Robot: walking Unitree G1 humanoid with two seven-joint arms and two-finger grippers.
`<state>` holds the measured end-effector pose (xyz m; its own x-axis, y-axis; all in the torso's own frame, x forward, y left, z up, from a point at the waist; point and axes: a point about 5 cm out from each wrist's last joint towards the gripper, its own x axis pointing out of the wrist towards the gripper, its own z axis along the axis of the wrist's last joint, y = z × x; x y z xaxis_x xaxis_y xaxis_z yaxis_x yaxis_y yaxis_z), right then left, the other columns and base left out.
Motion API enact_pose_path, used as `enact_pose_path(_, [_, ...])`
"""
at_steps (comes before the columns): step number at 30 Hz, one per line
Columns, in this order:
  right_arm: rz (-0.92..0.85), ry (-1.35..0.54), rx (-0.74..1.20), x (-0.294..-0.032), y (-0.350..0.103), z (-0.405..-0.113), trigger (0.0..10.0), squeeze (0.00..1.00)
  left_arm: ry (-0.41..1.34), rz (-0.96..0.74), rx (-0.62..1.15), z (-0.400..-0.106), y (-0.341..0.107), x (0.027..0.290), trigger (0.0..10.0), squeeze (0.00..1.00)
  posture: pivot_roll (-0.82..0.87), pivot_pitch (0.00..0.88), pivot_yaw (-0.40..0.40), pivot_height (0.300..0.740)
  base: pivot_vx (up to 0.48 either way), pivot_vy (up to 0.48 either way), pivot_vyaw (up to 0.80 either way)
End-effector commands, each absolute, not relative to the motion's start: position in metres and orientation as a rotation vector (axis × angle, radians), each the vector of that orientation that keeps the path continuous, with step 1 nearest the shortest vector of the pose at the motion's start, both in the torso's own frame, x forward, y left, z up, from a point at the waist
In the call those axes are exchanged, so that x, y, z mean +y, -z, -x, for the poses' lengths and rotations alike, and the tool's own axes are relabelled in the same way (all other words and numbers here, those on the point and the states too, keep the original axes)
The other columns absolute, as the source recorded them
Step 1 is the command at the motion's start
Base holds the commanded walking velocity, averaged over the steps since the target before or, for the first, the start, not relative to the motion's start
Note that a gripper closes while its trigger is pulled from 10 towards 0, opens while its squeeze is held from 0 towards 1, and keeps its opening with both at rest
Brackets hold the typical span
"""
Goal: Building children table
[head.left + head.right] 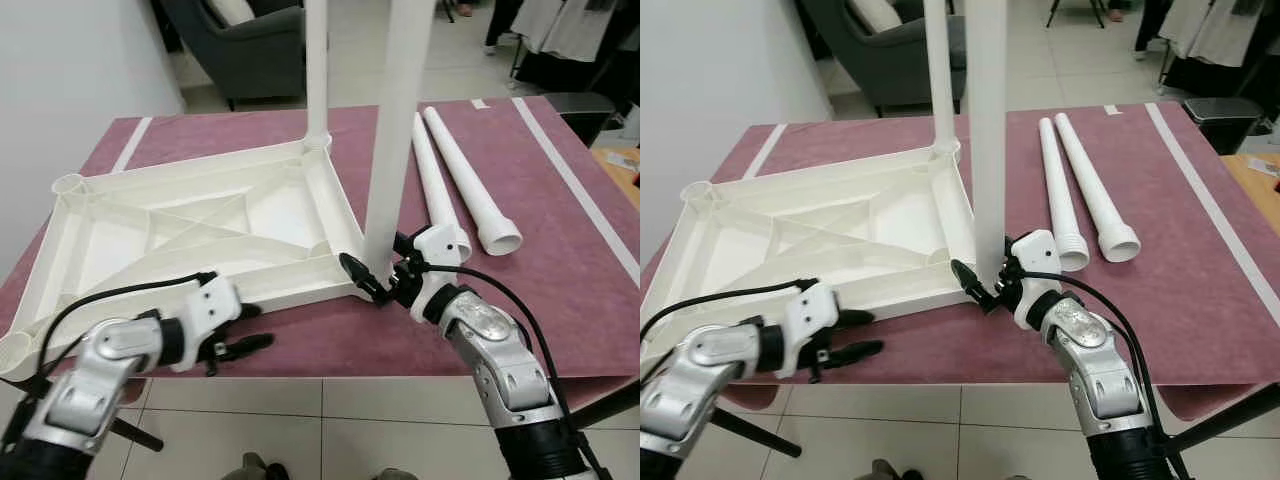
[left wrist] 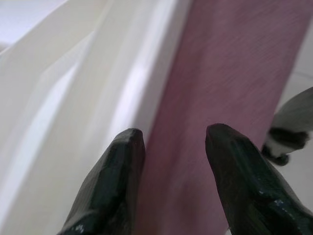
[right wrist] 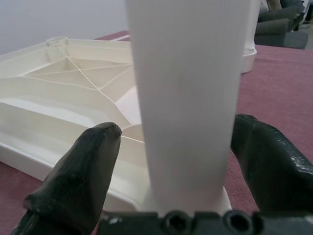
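At the near edge of the maroon worktop (image 1: 560,250), the left gripper (image 1: 243,330) sits with its fingers spread and holding nothing, just beside the near rim of the upturned white tabletop (image 1: 190,230). To its right, the right gripper (image 1: 372,282) is open around the base of an upright white leg (image 1: 395,130) at the tabletop's near right corner, though I cannot tell whether the fingers touch it. Farther back a second leg (image 1: 316,70) stands at the far right corner, two loose legs (image 1: 455,180) lie on the worktop to the right, and a dark armchair (image 1: 240,45) sits beyond.
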<state>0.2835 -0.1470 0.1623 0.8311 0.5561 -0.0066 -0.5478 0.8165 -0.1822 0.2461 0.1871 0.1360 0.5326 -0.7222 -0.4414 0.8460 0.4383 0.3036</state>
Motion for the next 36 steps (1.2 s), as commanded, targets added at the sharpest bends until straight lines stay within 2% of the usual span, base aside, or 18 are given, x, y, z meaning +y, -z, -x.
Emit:
enact_pose_path(1, [0.189,-0.598,-0.045,-0.143,-0.16,-0.285,10.0,0.0,0.942,-0.573,0.245,-0.246,-0.15,0.2,10.0,0.0,-0.05,0.069,0.133,0.74,0.0,0.0,0.0])
enact_pose_path(3, [0.189,-0.598,-0.045,-0.143,-0.16,-0.285,10.0,0.0,0.939,-0.577,0.244,-0.246,-0.151,0.202,10.0,0.0,-0.05,0.069,0.133,0.74,0.0,0.0,0.0])
enact_pose_path(6, [0.19,-0.584,-0.043,-0.142,-0.159,-0.287,10.0,0.0,0.802,-0.613,0.213,-0.26,-0.164,0.221,10.0,0.0,-0.04,0.073,0.129,0.74,0.0,0.0,0.0])
enact_pose_path(9, [0.188,-0.583,-0.049,-0.14,-0.161,-0.288,10.0,0.0,0.727,-0.627,0.219,-0.271,-0.165,0.227,10.0,0.0,-0.03,0.082,0.122,0.74,0.0,0.0,0.0])
enact_pose_path(11, [0.181,-0.596,-0.061,-0.135,-0.163,-0.287,10.0,0.0,0.605,-0.669,0.276,-0.285,-0.158,0.234,10.0,0.0,-0.03,0.096,0.121,0.74,0.0,0.0,0.0])
enact_pose_path(14, [0.177,-0.607,-0.068,-0.134,-0.165,-0.286,10.0,0.0,0.55,-0.675,0.318,-0.293,-0.152,0.235,10.0,0.0,-0.03,0.097,0.123,0.74,0.0,0.0,0.0])
enact_pose_path(25, [0.174,-0.626,-0.077,-0.134,-0.168,-0.278,10.0,0.0,0.514,-0.657,0.367,-0.31,-0.139,0.228,10.0,0.0,-0.06,0.109,0.135,0.74,0.0,0.0,0.0])
enact_pose_path(29, [0.167,-0.654,-0.08,-0.132,-0.169,-0.274,10.0,0.0,0.524,-0.617,0.372,-0.317,-0.133,0.22,10.0,0.0,-0.06,0.109,0.136,0.74,0.0,0.0,0.0])
enact_pose_path(33, [0.16,-0.684,-0.088,-0.13,-0.172,-0.268,10.0,0.0,0.582,-0.533,0.376,-0.326,-0.127,0.199,10.0,0.0,-0.07,0.109,0.135,0.74,0.0,0.0,0.0])
enact_pose_path(36, [0.162,-0.693,-0.088,-0.131,-0.173,-0.266,10.0,0.0,0.574,-0.543,0.376,-0.331,-0.124,0.195,10.0,0.0,-0.08,0.109,0.136,0.74,0.0,0.0,0.0])
